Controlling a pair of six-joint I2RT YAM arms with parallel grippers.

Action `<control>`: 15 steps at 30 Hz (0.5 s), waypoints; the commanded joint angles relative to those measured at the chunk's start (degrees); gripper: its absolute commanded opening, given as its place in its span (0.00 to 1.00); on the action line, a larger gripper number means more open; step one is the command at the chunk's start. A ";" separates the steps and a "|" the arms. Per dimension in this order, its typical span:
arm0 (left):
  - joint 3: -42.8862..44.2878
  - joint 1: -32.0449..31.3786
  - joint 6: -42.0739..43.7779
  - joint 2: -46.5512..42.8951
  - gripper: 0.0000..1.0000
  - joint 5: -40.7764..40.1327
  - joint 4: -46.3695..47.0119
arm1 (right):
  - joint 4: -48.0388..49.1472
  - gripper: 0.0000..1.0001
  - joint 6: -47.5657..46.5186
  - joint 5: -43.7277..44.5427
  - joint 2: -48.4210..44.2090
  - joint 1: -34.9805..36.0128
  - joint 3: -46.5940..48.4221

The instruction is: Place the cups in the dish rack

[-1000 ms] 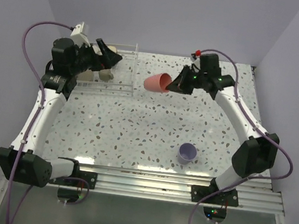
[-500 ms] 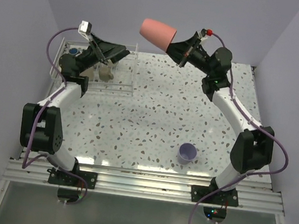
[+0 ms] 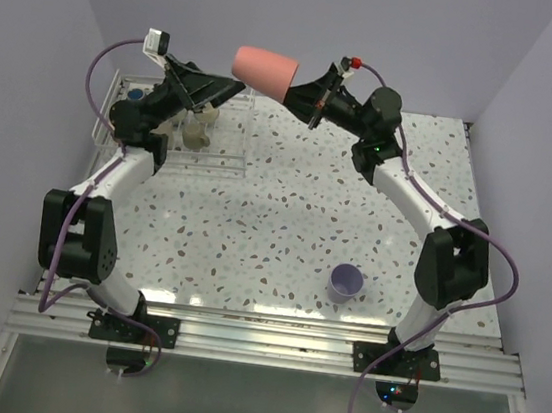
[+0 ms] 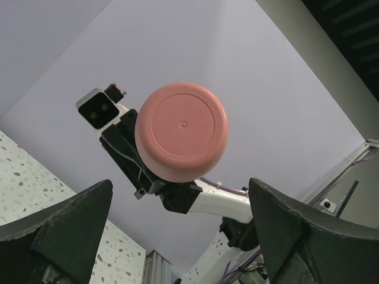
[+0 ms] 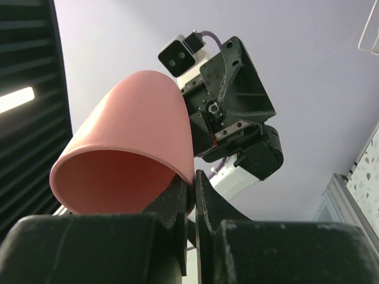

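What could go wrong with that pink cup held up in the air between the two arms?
1. The right end effector pinches the pink cup only by a thin bit of its rim, high above the table. It might slip and drop.
2. The left end effector is wide open and close to the cup's base. If the two are badly lined up, it could knock the cup loose, or the arms could bump.

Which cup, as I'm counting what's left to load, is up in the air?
The pink cup, pinched by its rim in the right end effector. The lavender cup stands on the table; the beige cups sit in the rack.
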 commanded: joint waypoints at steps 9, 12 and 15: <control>3.37 0.03 -0.74 1.18 0.98 -2.56 10.43 | -4.57 0.00 -6.14 -0.84 0.52 3.23 3.00; 3.19 0.03 0.14 0.39 0.97 -2.65 9.98 | -4.57 0.00 -6.49 -0.66 0.88 3.41 2.47; 2.40 0.12 -0.21 -0.23 0.92 -3.09 11.47 | -5.62 0.00 -7.37 -0.66 1.05 3.50 2.46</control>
